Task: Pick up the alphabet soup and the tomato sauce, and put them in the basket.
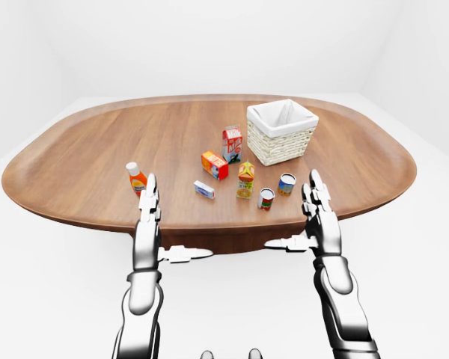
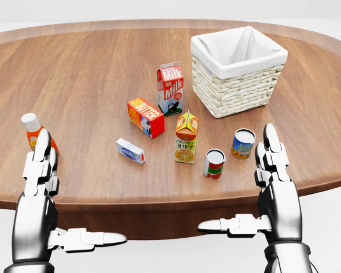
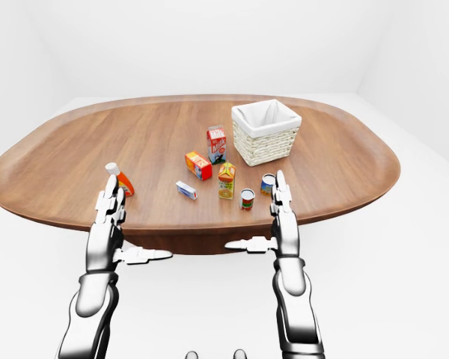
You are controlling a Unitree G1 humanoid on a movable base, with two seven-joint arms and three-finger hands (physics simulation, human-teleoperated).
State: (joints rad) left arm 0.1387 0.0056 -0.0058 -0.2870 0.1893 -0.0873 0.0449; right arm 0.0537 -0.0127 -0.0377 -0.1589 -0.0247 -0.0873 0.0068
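Well, the alphabet soup (image 2: 243,143), a blue-and-yellow can, stood below the wicker basket (image 2: 237,71), the red tomato sauce (image 2: 214,164) can lower-left of it. Both the left hand (image 2: 41,177) and right hand (image 2: 274,170) were spread, empty (thumbs inward). The oval wooden table (image 1: 82,161) sat in a plain white room.

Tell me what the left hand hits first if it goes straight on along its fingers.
Likely the ketchup bottle: the left hand's fingertips point right at it, though depth is unclear.

Head view close over table (image 2: 91,74), eye views farther, perhaps higher, sharing it
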